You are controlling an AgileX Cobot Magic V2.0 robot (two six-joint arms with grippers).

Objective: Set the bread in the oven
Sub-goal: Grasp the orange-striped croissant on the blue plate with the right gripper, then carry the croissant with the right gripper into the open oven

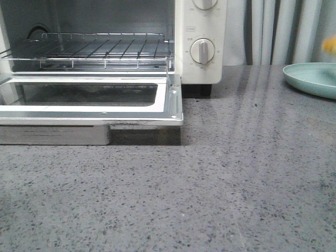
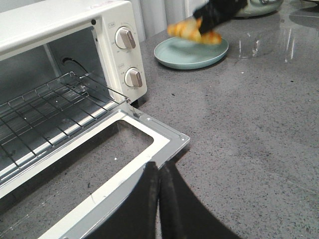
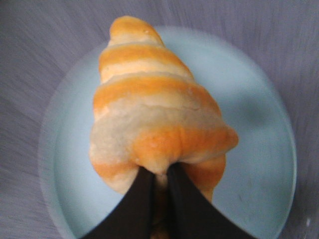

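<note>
The right hand (image 3: pixel 158 181) is grasping the golden-orange, cream-striped croissant-shaped bread (image 3: pixel 154 114) at one end, just above the round pale-green plate (image 3: pixel 259 149). Its long axis is running straight out from the fingers, tapered tip pointing away. The left hand (image 2: pixel 158 184) is sitting clenched and empty above the cream-white toaster oven's (image 2: pixel 75 30) open glass door (image 2: pixel 149 144). Pickup looks done; carrying across the grey speckled surface (image 1: pixel 236 184) onto the wire rack (image 1: pixel 100 47) is remaining.
</note>
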